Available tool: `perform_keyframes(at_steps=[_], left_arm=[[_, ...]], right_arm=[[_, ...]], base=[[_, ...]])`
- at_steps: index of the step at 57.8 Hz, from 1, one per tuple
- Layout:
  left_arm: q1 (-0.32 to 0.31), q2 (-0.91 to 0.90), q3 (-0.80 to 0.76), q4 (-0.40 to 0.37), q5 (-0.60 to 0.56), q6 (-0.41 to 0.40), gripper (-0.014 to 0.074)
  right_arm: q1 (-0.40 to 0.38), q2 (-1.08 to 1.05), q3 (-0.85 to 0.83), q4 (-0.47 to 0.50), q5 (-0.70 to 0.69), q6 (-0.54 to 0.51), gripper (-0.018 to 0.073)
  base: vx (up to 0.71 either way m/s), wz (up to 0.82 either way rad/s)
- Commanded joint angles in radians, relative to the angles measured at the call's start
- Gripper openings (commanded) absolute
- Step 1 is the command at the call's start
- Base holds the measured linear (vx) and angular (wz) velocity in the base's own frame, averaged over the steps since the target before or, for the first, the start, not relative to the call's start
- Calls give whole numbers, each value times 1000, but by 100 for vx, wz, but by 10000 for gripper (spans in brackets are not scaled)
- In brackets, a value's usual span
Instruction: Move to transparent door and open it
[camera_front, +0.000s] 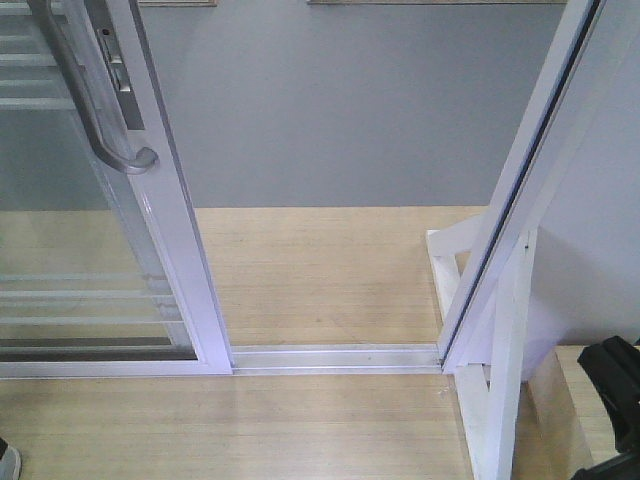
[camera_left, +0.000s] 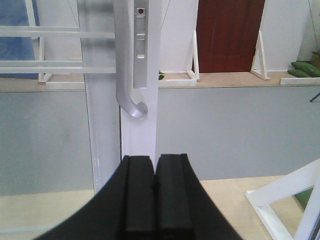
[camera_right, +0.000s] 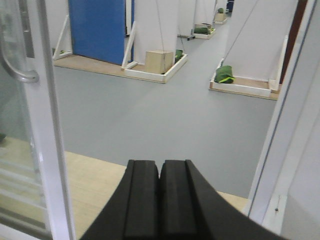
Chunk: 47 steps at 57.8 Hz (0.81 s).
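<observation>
Already slid aside at nine o'clock, the transparent door (camera_front: 95, 250) (likely heavy, stiff, slick glass on its floor track (camera_front: 335, 357)) is best taken by its curved grey handle (camera_front: 95, 110), while left gripper (camera_left: 154, 192) and right gripper (camera_right: 159, 192) are clenched empty.

Even indoor light is washing over my three views, soft glare is streaking the transparent door (camera_front: 90, 230) glass, my black fingers (camera_left: 140, 200) are blurring up close, the front view is looking slightly hazy.
</observation>
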Motion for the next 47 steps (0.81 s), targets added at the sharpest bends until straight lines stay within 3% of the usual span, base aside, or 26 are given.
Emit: perform_keyframes(at_steps=[1,47], left_arm=[[-4,-13,30,-7,-88,-7,-3],[-4,-13,30,-7,-88,-7,-3]], right_arm=[[-52,-14,13,2,-103,11,-1],[-73,-14,14,2,-108,23,-1]], base=[[0,0],[0,0]])
